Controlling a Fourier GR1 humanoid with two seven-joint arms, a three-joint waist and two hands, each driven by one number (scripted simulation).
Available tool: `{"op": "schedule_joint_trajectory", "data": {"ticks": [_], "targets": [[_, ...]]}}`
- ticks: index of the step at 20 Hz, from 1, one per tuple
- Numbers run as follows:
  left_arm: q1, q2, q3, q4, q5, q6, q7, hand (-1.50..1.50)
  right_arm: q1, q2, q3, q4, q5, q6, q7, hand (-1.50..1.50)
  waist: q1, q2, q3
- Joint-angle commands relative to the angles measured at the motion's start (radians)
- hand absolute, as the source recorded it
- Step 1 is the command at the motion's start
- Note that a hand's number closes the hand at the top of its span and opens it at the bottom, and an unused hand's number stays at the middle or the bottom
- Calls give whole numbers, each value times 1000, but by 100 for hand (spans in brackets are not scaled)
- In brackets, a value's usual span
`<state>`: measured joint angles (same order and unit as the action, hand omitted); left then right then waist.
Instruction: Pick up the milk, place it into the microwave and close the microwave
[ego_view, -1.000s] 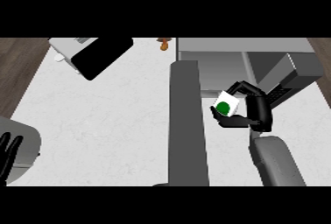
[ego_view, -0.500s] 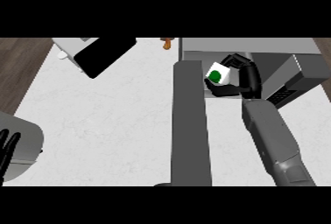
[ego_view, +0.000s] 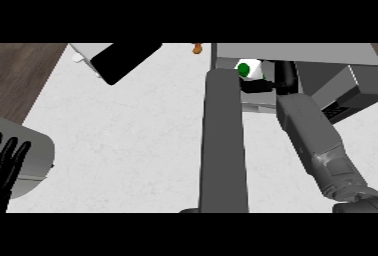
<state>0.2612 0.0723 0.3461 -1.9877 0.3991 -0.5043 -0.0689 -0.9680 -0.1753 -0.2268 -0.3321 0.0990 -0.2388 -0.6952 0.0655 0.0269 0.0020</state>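
The right robot hand (ego_view: 279, 80), black and at the end of a long grey forearm, has its fingers curled round the small white milk carton with a green mark (ego_view: 249, 69). The carton sits at the mouth of the grey box-shaped microwave (ego_view: 295, 50), just under its top edge and right beside the upper end of the long grey microwave door (ego_view: 223, 145), which stands swung out toward the viewer.

Judging by this, the pick-up is done and the placing is in its last stretch: the carton looks to be entering the cavity, but whether it rests on the floor inside cannot be told. Letting go, pulling the arm out and swinging the door shut are all left.

Against half a second ago, the carton and hand have moved further up the view, deeper toward the opening, and the forearm reaches out longer.

The left robot hand (ego_view: 10, 165) rests open at the left edge, fingers up, over the light speckled desk (ego_view: 125, 140). A flat black rectangular panel (ego_view: 124, 61) lies well apart at the top edge, left of centre.
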Motion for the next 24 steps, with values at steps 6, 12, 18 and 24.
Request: {"op": "schedule_joint_trajectory", "data": {"ticks": [6, 12, 18, 24], "targets": [[-43, 3, -29, 19, -10, -21, -12, -150, -71, -53, -20, 135, 40, -143, -26, 150, 52, 28, 2], [-74, 8, -54, -11, -47, 9, 25, -150, -125, -87, -92, 164, -6, -297, 48, 150, 72, 39, 3], [-107, 24, -49, 18, -72, 16, 24, -150, -141, -135, 7, 212, 118, -476, 45, -150, 97, 52, 0], [-137, 15, -91, 12, -134, 28, 26, -150, -169, -110, 12, 239, 131, -547, 74, -150, 108, 61, 3]]}}
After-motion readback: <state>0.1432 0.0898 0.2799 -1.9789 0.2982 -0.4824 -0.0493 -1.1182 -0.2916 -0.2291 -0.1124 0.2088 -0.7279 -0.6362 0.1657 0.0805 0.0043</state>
